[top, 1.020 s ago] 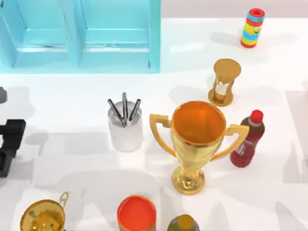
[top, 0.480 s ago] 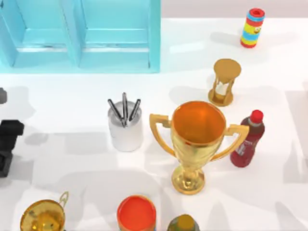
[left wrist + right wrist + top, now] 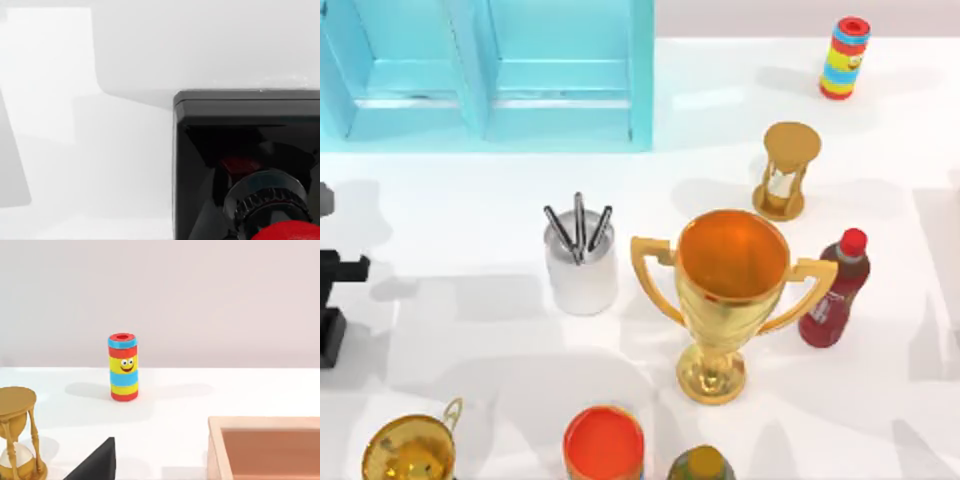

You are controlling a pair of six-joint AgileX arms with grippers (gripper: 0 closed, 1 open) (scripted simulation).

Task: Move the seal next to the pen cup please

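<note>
Flanking pen cup [image 3: 581,272]: gold trophy [image 3: 728,290].

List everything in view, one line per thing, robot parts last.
seal: one, black base with a red knob, close under the left wrist camera
pen cup: one, white, holding three dark grey pens, centre-left
cabinet: one, light blue, back left
large trophy: one, gold, centre
small trophy: one, gold, front left
can: one, orange-red, front centre
bottle: one, dark red with a red cap, right of the large trophy
hourglass: one, gold, back right
striped cylinder: one, red, blue and yellow, far back right
left gripper: black, table's left edge
right gripper: black tip, facing the striped cylinder
</note>
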